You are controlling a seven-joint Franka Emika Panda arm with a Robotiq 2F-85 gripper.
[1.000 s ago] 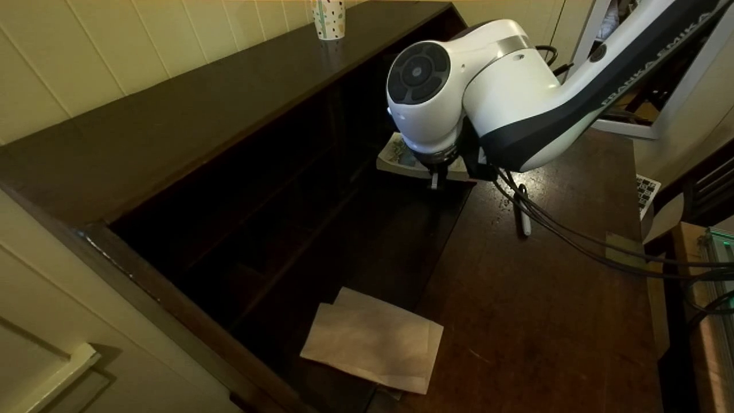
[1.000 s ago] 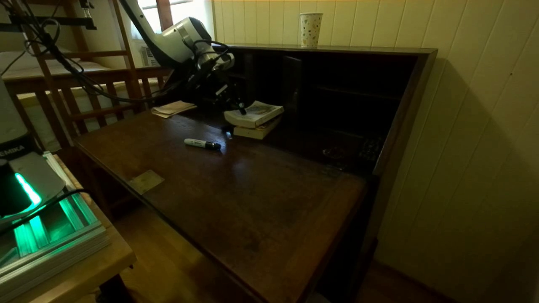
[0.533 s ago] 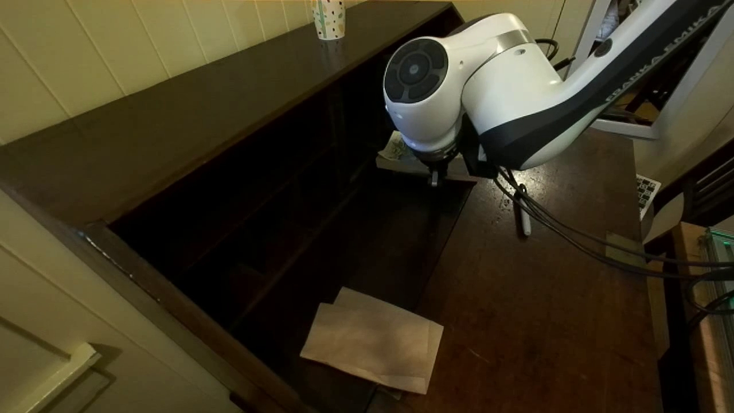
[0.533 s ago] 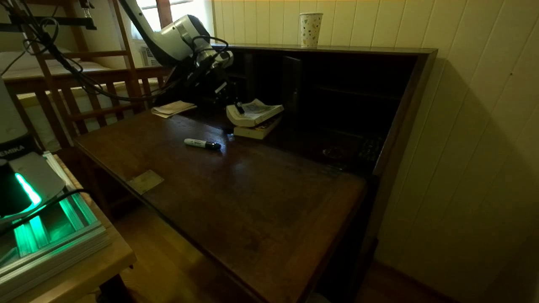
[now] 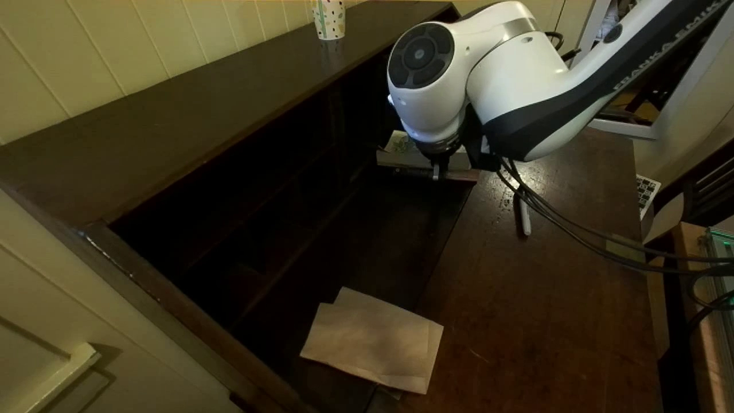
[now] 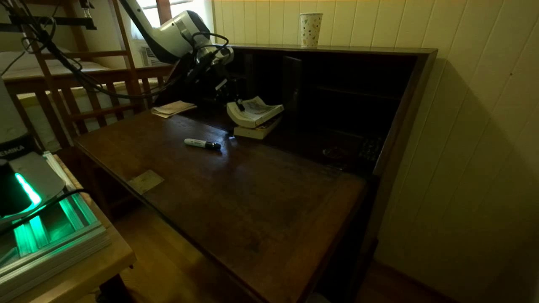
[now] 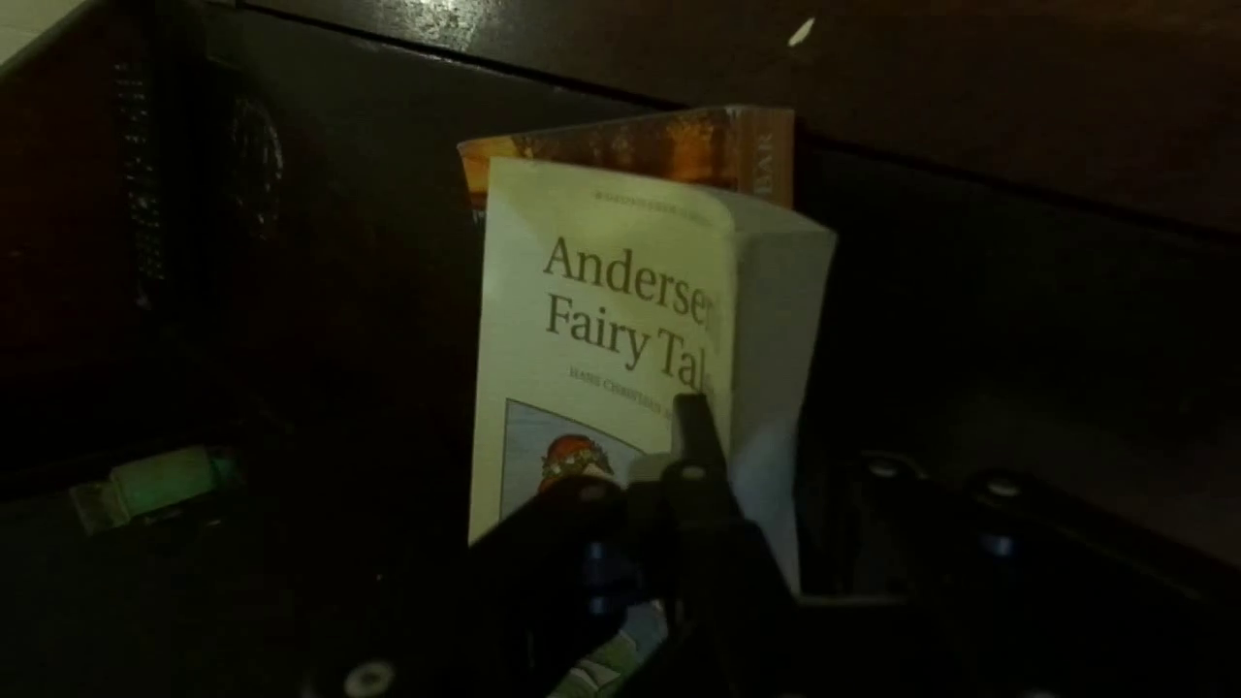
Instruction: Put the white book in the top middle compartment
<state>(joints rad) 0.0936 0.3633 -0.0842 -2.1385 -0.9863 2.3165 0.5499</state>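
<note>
The step in hand looks to be the grasp and first lift of the white book (image 7: 611, 334), which lies skewed on the lower book (image 7: 669, 150) on the tabletop (image 6: 252, 198). The pincer (image 5: 436, 169) seems closed down to the white book's thickness, nipping its edge: one finger (image 7: 700, 436) is against the cover, the second is lost in the dark, and that side curls up. The next move calls for an even lift and a carry to the top middle compartment; which of the pigeonholes (image 5: 261, 198) that is, shadow hides. The cover reads "Anderse" and "Fairy Tal", both cut short, then "HANS CHRISTIAN". The lower book's spine shows "BAR"; the arm (image 5: 519, 86), "FRANKA". Print on the marker (image 6: 202, 144) is too small to read.
</note>
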